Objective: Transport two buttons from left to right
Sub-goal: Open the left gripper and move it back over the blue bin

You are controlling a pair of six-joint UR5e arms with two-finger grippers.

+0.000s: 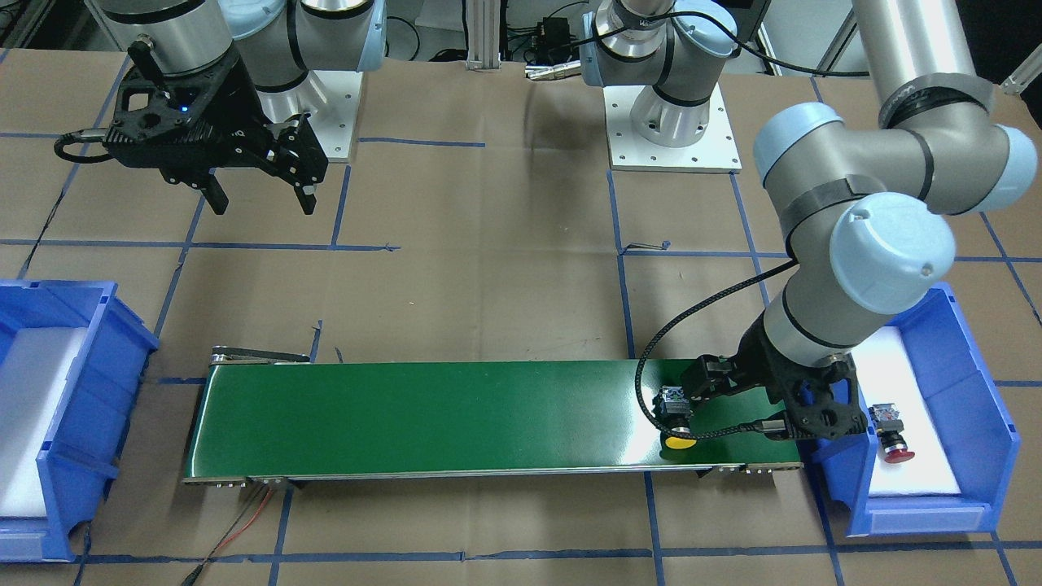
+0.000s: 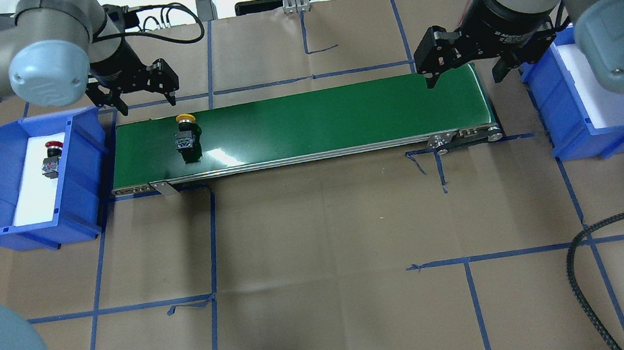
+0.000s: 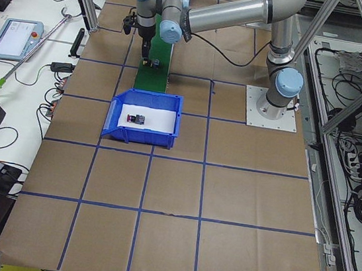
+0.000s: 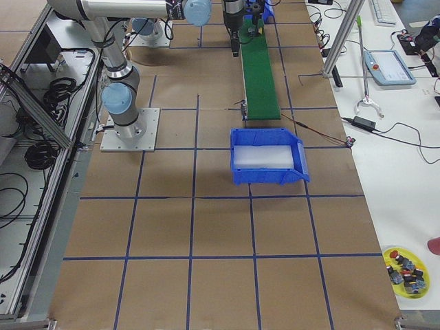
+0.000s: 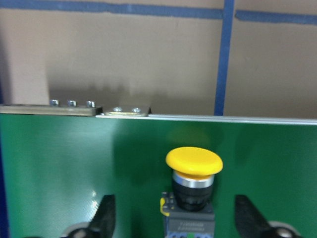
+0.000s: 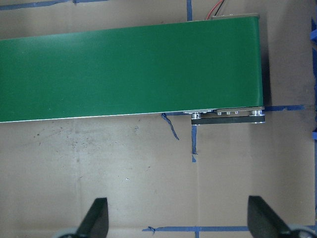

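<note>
The left gripper (image 2: pixel 146 104) hangs with its jaws spread wide and nothing held. The yellow button (image 5: pixel 193 163) rests just below it, in line with the gap between the fingers (image 5: pixel 105 215), and touches neither one. It appears to lie on its side on the green belt (image 2: pixel 329 120), with its cap pointing ahead of the gripper and its grey block toward the wrist. That layout suits a grip across the block, where the sides are flat (the round cap would give the fingers far less to press on). Whether the gripper is about to take the button or has let it go, I cannot tell. Either way the button is at the belt's end under this gripper, which is probably where it has to be for the belt to carry it across.

The red button (image 2: pixel 51 160) lies on the white liner of the blue bin (image 2: pixel 31 235) just outside the left gripper, beyond the belt's end. Its turn has not come yet.

The right gripper (image 2: pixel 464 78) hovers over the bare table beside the opposite end of the belt, well apart from both buttons, with its jaws wide and nothing between them. A second blue bin (image 2: pixel 608 142) sits just to its outer side on the bench (image 2: pixel 324 226). My guess is that it waits there to lift off whatever the belt brings and drop it into that bin.
</note>
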